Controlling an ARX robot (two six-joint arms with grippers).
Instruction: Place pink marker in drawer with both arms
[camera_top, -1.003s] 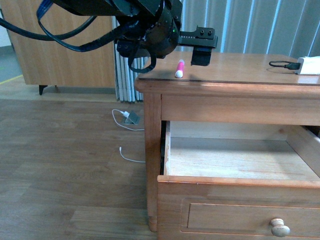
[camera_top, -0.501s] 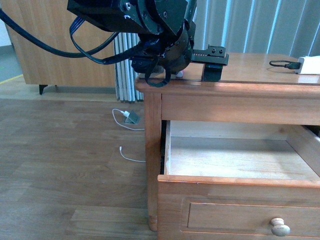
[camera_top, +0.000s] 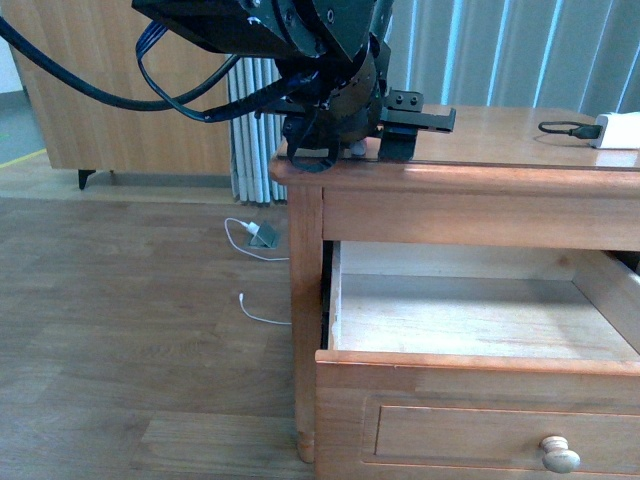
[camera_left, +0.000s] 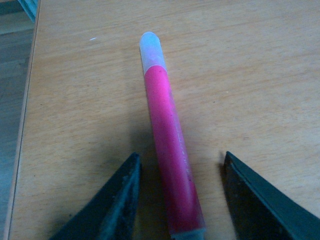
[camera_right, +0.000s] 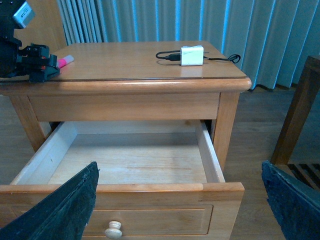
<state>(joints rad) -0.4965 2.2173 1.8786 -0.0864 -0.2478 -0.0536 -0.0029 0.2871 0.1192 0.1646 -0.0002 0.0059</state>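
The pink marker (camera_left: 169, 150) lies flat on the wooden table top (camera_top: 500, 135) near its left corner, white cap end pointing away from the wrist. My left gripper (camera_left: 181, 157) is open and low over the table, one finger on each side of the marker's near half without touching it. In the front view the left arm's gripper (camera_top: 420, 125) hides the marker. The right wrist view shows the marker (camera_right: 65, 61) beside the left gripper (camera_right: 37, 65). The drawer (camera_top: 470, 365) stands pulled out, its pale interior bare. My right gripper (camera_right: 178, 167) hangs open in front of the drawer (camera_right: 125, 187).
A white box with a black cable (camera_right: 192, 55) sits on the table's far right side. White cables (camera_top: 250, 235) lie on the floor left of the table. A wooden furniture leg (camera_right: 300, 110) stands to the right of the drawer.
My left arm has come down and forward over the table's left corner. It now covers the marker in the front view, where the marker was visible a second ago.
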